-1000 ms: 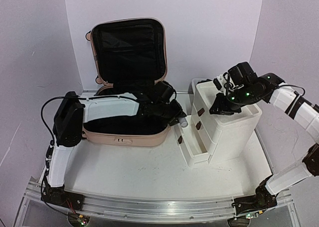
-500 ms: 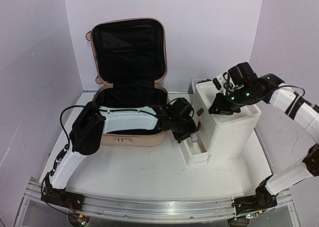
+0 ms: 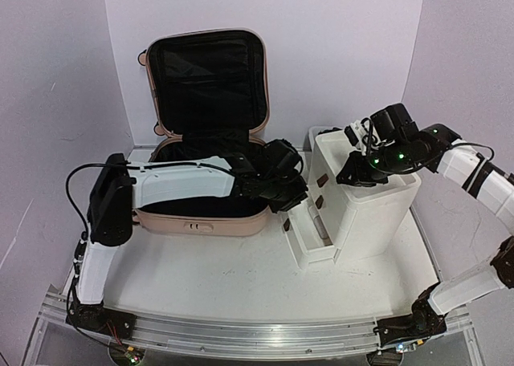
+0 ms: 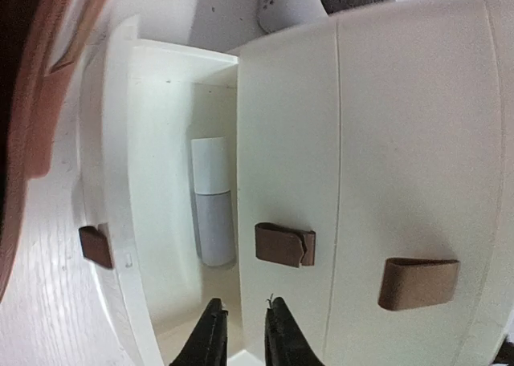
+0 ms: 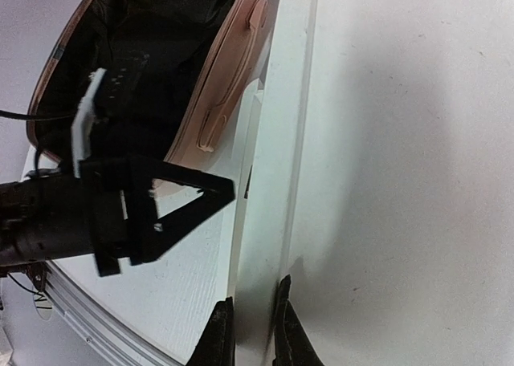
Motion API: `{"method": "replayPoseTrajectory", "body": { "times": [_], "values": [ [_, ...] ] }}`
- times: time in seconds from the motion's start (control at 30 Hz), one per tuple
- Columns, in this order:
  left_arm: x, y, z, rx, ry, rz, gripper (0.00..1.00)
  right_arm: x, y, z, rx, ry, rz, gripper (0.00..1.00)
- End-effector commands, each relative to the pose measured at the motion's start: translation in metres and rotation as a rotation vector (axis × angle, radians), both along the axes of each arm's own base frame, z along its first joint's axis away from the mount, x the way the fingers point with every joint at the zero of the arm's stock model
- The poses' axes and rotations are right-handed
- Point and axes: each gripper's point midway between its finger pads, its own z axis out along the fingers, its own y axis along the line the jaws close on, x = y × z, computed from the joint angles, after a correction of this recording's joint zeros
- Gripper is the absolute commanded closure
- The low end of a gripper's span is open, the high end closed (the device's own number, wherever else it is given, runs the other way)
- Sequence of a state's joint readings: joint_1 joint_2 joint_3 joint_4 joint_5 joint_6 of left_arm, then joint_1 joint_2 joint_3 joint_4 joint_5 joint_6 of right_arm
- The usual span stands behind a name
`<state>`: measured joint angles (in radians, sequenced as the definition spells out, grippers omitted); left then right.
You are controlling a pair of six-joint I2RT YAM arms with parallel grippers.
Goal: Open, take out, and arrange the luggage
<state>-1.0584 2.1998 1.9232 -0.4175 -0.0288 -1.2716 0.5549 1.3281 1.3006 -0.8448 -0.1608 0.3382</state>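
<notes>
Currently the luggage [image 3: 201, 220] sits open at the back left of the counter [image 3: 241, 278], lid upright. Just beside its right front corner, the left hand [image 4: 245, 303] hangs over the pulled-out bottom drawer [image 3: 309, 241], fingers barely parted and empty. The right hand [image 5: 253, 298] pinches the top edge of the white drawer cabinet [image 3: 377, 209].
</notes>
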Motion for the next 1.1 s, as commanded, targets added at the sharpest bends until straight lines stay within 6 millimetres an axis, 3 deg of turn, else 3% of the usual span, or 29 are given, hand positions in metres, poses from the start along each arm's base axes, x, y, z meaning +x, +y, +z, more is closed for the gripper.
{"method": "replayPoseTrajectory", "body": {
  "times": [0.0, 0.03, 0.1, 0.47, 0.7, 0.8, 0.87, 0.93, 1.07],
  "values": [
    [-0.013, 0.035, 0.038, -0.027, 0.02, 0.177, 0.91, -0.025, 0.005, -0.033, -0.028, 0.13, 0.071, 1.0],
    [-0.019, 0.046, 0.029, 0.003, 0.061, 0.225, 0.99, -0.024, 0.005, -0.034, -0.03, 0.13, 0.069, 1.0],
    [-0.031, 0.057, 0.008, 0.049, 0.166, 0.297, 1.0, -0.023, 0.004, -0.034, -0.037, 0.124, 0.068, 1.0],
    [-0.046, 0.037, -0.042, 0.206, 0.276, 0.36, 1.0, -0.018, 0.005, -0.027, -0.041, 0.092, 0.072, 1.0],
    [-0.067, 0.047, -0.068, 0.298, 0.329, 0.413, 1.0, -0.024, 0.001, -0.029, -0.044, 0.089, 0.075, 1.0],
    [-0.065, 0.039, -0.071, 0.281, 0.329, 0.402, 1.0, -0.026, 0.001, -0.027, -0.034, 0.087, 0.081, 1.0],
    [-0.058, 0.019, -0.069, 0.238, 0.301, 0.324, 0.93, -0.026, 0.003, -0.026, -0.027, 0.088, 0.086, 1.0],
    [-0.048, -0.006, -0.057, 0.175, 0.231, 0.24, 0.83, -0.027, 0.002, -0.025, -0.026, 0.086, 0.083, 1.0],
    [-0.034, -0.04, -0.026, 0.07, 0.096, 0.122, 0.76, -0.026, 0.002, -0.023, -0.021, 0.086, 0.069, 1.0]
  ]
}}
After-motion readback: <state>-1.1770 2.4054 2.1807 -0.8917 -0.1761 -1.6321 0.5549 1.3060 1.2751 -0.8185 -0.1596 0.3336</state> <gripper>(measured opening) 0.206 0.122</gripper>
